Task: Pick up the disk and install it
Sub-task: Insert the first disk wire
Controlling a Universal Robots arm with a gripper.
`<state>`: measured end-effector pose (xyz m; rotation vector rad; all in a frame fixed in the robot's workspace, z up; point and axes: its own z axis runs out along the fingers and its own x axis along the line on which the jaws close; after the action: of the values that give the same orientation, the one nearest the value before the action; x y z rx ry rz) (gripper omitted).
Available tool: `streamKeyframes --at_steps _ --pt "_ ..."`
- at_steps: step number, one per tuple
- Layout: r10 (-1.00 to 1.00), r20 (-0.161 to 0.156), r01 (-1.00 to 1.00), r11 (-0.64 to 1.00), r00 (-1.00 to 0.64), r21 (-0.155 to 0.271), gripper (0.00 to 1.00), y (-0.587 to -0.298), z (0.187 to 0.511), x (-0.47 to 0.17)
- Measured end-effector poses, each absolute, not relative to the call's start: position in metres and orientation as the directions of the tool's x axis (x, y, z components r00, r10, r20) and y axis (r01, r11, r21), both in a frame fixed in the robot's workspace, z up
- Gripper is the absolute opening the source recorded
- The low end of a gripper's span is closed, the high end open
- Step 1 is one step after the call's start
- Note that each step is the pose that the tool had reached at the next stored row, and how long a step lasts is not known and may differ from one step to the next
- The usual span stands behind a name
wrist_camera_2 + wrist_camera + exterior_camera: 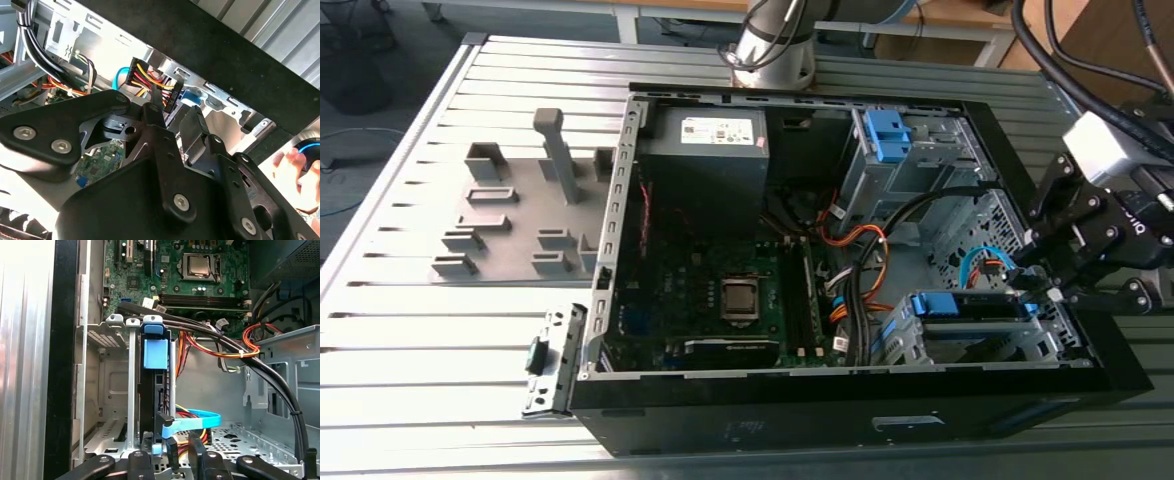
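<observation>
The disk [156, 390] stands on edge in the metal drive cage [107, 390] of the open computer case, framed by its blue caddy with the blue tab [155, 353] on its outer edge. A blue data cable [197, 419] and coloured power wires run to its end. In the exterior view the disk [967, 305] sits in the bay at the case's near right corner. My gripper [1042, 286] hangs just right of that bay. In both wrist views my gripper [183, 452] [174, 114] has its fingers a narrow gap apart, holding nothing, close to the disk's connector end.
The case [854, 405] lies open on a slatted metal table [440, 350]. Inside are a motherboard [720, 290], a grey power supply [707, 150], cable bundles [861, 280] and a second blue bracket [887, 135]. Grey fixtures [520, 210] stand on the exterior view's left. A person's hand [295, 172] is nearby.
</observation>
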<state>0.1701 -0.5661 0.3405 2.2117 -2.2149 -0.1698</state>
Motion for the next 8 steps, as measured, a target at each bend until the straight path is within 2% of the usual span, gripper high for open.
streamKeyframes --at_steps 2,3,4,6,8 --pt "-0.997 -0.072 -0.997 -0.001 -0.004 0.081 0.40 -0.5661 0.3405 0.1701" --pt "-0.997 -0.072 -0.997 -0.002 -0.004 0.081 0.34 -0.5661 0.3405 0.1701" --pt "-0.997 -0.071 -0.997 -0.002 -0.004 0.081 0.34 -0.5661 0.3404 0.1701" --pt "-0.997 -0.072 -0.997 -0.002 -0.004 0.081 0.22 -0.5661 0.3404 0.1701" --pt "-0.997 -0.072 -0.997 -0.001 -0.004 0.081 0.22 -0.5661 0.3403 0.1701"
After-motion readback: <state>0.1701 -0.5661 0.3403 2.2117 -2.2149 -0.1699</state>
